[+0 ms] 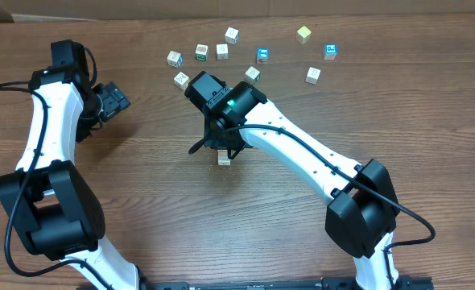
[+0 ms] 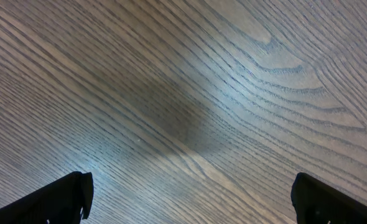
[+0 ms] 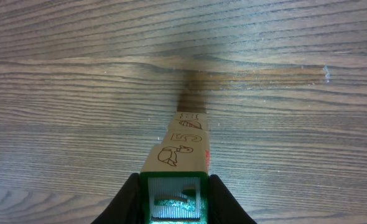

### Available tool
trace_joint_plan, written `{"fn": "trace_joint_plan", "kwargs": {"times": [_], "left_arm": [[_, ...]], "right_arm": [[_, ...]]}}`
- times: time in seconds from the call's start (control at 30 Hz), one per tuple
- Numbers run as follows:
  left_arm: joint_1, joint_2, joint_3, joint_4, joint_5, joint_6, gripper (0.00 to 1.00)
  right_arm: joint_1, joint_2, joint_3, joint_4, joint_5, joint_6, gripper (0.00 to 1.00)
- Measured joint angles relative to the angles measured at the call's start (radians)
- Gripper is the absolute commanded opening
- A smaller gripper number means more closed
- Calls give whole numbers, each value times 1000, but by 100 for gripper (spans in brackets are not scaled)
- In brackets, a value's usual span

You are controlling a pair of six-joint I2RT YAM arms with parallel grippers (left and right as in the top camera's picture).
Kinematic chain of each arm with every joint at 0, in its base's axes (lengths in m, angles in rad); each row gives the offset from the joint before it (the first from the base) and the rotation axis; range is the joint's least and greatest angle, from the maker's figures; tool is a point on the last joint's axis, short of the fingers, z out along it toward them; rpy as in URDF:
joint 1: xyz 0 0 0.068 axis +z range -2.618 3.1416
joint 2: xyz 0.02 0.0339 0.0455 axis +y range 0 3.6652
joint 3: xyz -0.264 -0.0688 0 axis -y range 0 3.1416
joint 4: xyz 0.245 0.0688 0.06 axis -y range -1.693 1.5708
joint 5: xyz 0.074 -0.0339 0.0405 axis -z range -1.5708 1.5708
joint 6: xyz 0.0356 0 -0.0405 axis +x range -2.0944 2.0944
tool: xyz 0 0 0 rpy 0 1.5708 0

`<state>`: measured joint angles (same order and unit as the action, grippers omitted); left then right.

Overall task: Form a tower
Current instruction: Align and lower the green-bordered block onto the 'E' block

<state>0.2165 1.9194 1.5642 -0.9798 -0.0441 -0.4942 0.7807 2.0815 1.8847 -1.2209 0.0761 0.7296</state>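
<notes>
The tower (image 3: 182, 149) is standing near the middle of the table (image 1: 141, 193), in front of and well apart from the row of loose cubes (image 1: 222, 51) that are lying along the far side. In the right wrist view it is showing four drawn side faces one below the other, so it is looking at least four cubes high, with the teal-green face of the top cube (image 3: 176, 198) pointing up. The right gripper (image 3: 177, 208) is sitting directly over the stack with its jaws narrowed, one finger pressing each side of the top cube. It is therefore holding that cube in place on the stack, not hanging free above it. The left gripper (image 1: 113, 101) is hovering over bare wood off to the left, jaws spread wide and carrying nothing. Judging from this, the stacking is partly done: several cubes are sitting in a straight, one-cube-wide column, and the newest one appears seated but not yet released. About ten single cubes are lying unstacked, so much of the building seems to be remaining if all are meant to go on. The immediate step is probably opening the fingers without nudging the narrow column.
</notes>
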Motion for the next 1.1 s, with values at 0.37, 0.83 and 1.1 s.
{"fn": "trace_joint_plan", "kwargs": {"times": [0.37, 0.83, 1.1], "left_arm": [[0, 0, 0, 0, 0, 0, 99], [0, 0, 0, 0, 0, 0, 100], [0, 0, 0, 0, 0, 0, 99]], "right_arm": [[0, 0, 3, -13, 2, 0, 12], [0, 1, 12, -36, 1, 2, 12], [0, 1, 12, -37, 2, 18, 13]]}}
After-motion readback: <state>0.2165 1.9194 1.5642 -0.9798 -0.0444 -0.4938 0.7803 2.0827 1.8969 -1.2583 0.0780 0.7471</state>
